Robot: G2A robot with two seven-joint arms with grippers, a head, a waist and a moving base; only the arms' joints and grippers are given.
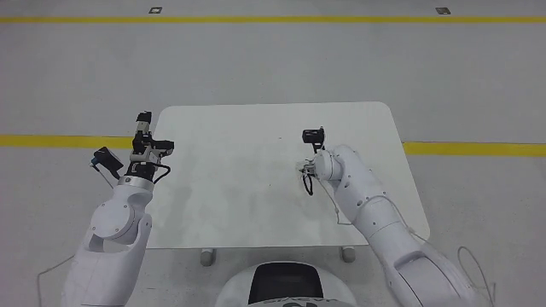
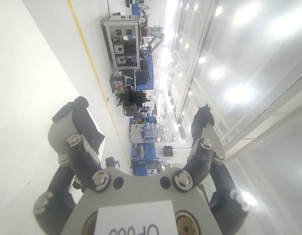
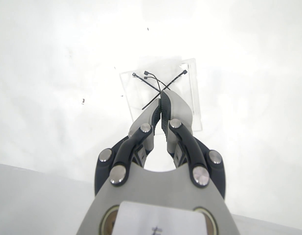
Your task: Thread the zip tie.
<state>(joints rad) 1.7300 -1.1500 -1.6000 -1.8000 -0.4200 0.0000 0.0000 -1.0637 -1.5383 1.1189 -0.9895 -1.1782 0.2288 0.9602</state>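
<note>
Clear tray (image 3: 190,94): black zip ties (image 3: 147,83), crossed diagonally. Right gripper (image 3: 162,96) pinches one curved zip tie (image 3: 155,78); left gripper (image 2: 141,107) spread wide, empty.

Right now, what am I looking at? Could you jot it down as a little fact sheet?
Surface: white table
Left gripper: open, empty, at the table's edge
Right gripper: shut, apparently on a curved black zip tie that runs into its tips
Below it: clear tray holding two crossed zip ties
Threading: not yet done
</note>
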